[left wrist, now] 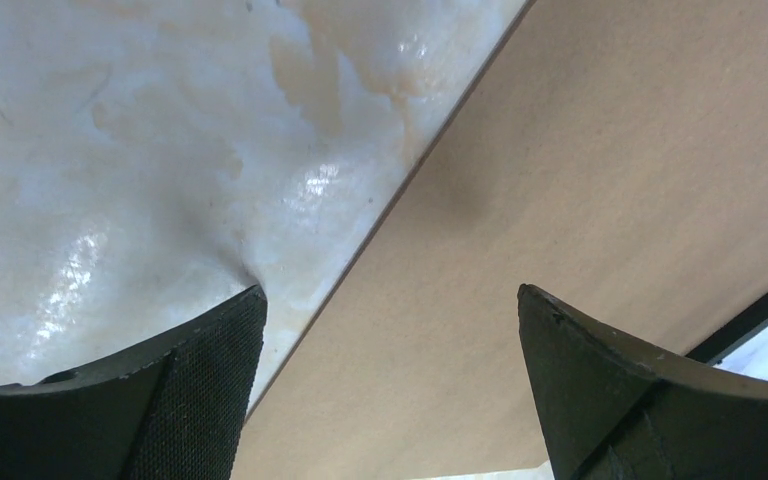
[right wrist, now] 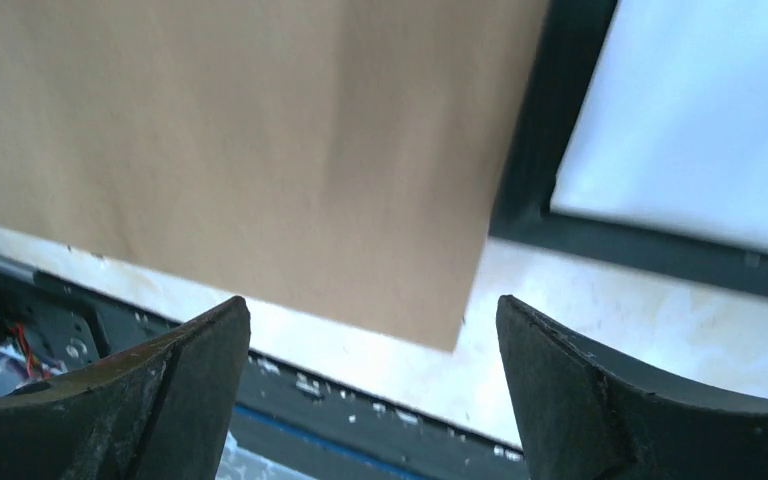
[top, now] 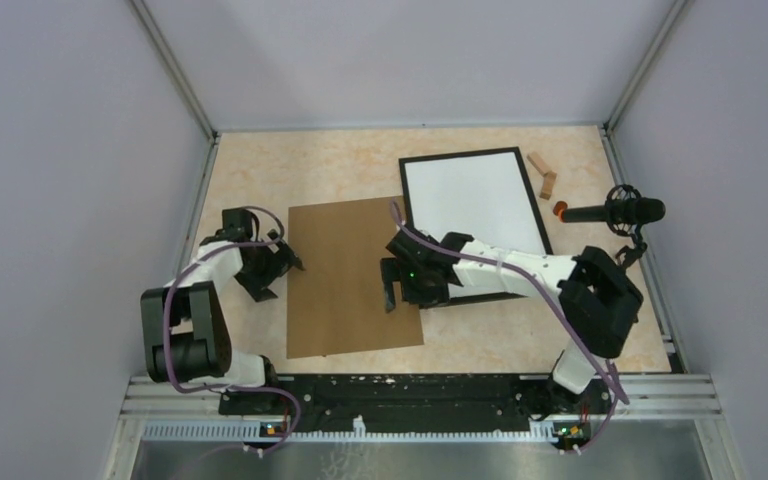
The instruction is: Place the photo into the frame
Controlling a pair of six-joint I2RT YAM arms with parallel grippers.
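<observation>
The frame (top: 406,200) lies at the back right of the table, a thin black border around a plain white surface (top: 472,198). The photo is the brown board; no colourful print shows. It lies flat in the middle, left of the frame. My left gripper (top: 282,272) stands open at the board's left edge (left wrist: 390,295), one finger over the table, the other over the board (left wrist: 600,150). My right gripper (top: 405,298) hangs open and empty above the board's near right corner (right wrist: 372,305), with the frame's black edge (right wrist: 535,180) just beyond.
Two small wooden blocks (top: 545,175) lie at the back right, beside an orange piece (top: 560,210) and a black microphone (top: 620,211). A black rail (top: 410,392) runs along the near table edge. Grey walls close in three sides.
</observation>
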